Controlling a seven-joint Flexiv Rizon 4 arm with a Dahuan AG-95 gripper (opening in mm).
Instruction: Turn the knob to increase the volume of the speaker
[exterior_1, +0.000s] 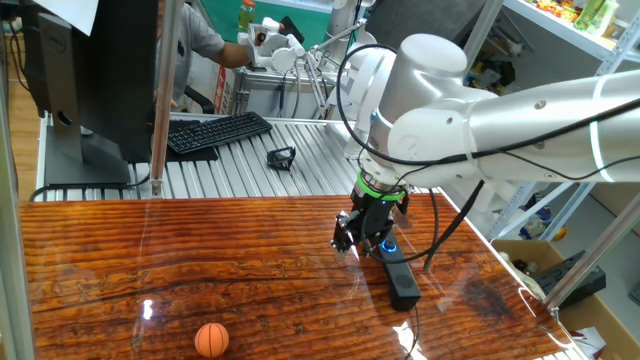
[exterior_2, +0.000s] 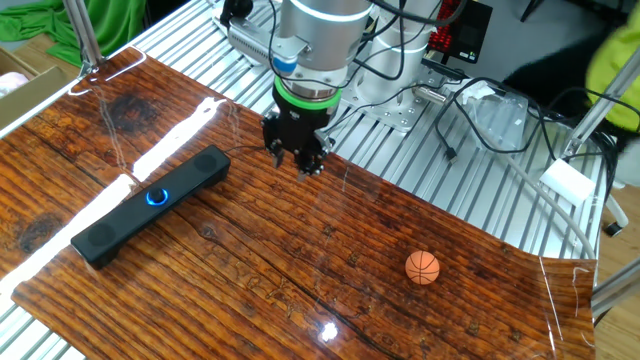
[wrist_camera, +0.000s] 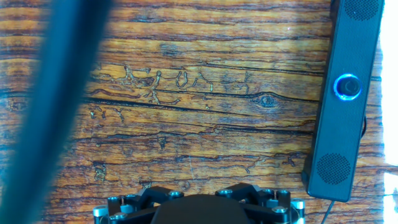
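Below us, the speaker (exterior_2: 150, 204) lies flat on the wooden worktop (exterior_2: 300, 260), its knob (exterior_2: 156, 196) glowing blue. Our gripper (exterior_2: 300, 160) hovers beside it, apart; its fingers are parted.

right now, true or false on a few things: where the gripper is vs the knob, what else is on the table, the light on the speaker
1. The gripper is closed around the knob. False: it hangs over bare wood, off to the side of the speaker, touching nothing.
2. The knob glows with a blue ring. True.
3. The speaker stands upright on one end. False: it lies flat on the wooden table.
4. A small orange ball lies on the wood, apart from the speaker. True.
5. The keyboard sits on the wooden surface next to the ball. False: it is on the ribbed metal area beyond the wood.
6. The knob sits about midway along the speaker. True.
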